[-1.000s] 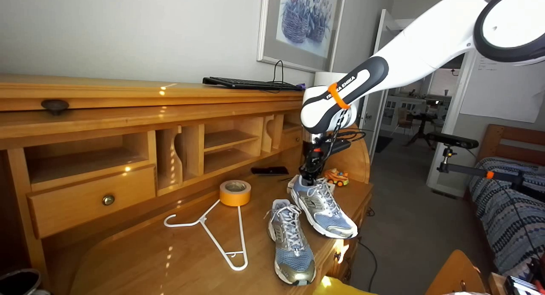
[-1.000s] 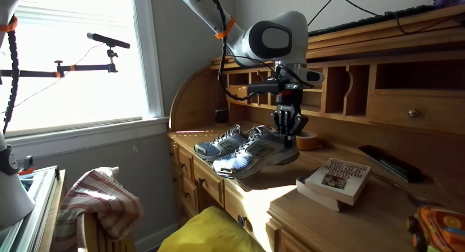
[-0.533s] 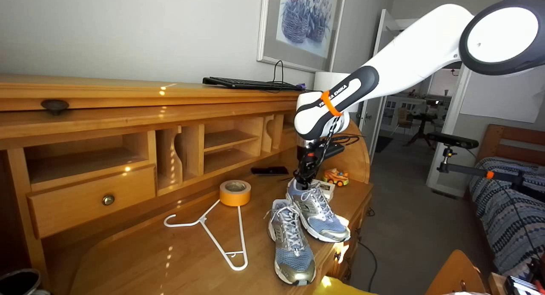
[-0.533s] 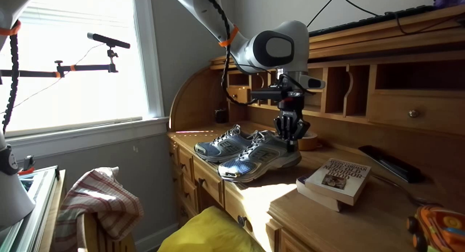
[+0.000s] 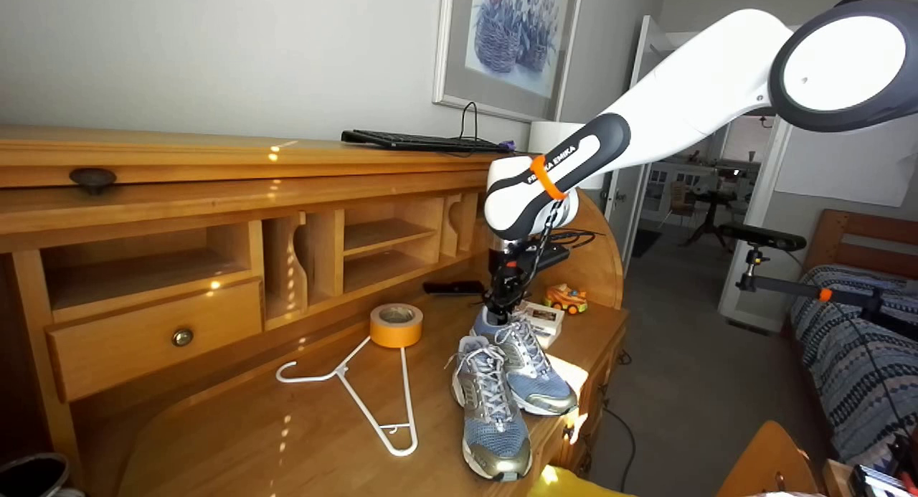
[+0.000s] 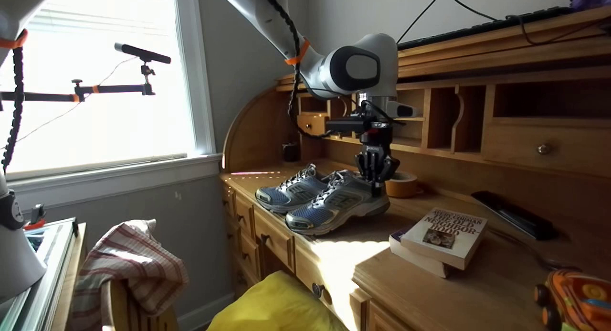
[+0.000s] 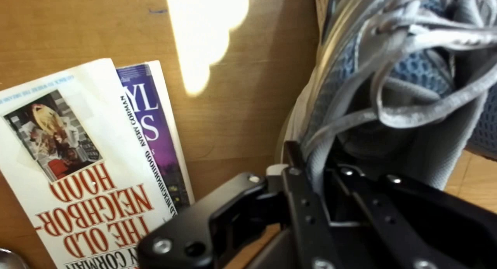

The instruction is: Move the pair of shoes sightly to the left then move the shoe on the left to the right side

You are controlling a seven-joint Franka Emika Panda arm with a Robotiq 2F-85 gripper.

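Moved since the earlier frame: the held shoe (image 5: 529, 364), brought across toward the free shoe (image 5: 493, 414) and a little lower; the free shoe sits where it was

In an exterior view, I have the gripper (image 5: 499, 316) hanging near upright over the heel end of the held shoe, down at its mouth, with both toes pointing to the front edge of the desk (image 5: 323, 447). The two shoes overlap to the eye; touching or apart, I cannot tell. White hanger (image 5: 364, 409) and tape roll (image 5: 396, 333) lie on the free shoe's far side, well apart from what I carry. I take this for the first half of the job, nudging the pair, swap not yet begun

In an exterior view, stacked paperbacks (image 6: 437, 240) lie near the held shoe's heel, apart from it, on the side away from the free shoe. Sole is low over the desk; whether the heel bears on it, cannot tell

Wrist view: fingers (image 7: 305, 210) pinched narrow on the collar, one outside the heel wall, one inside the mouth. My guess at why: a thin edge suits the jaws and keeps loose laces (image 7: 407, 120) out of them. Gripped at one end, the toe will likely droop or swing, so I want a slow slide, release only once the sole is flat
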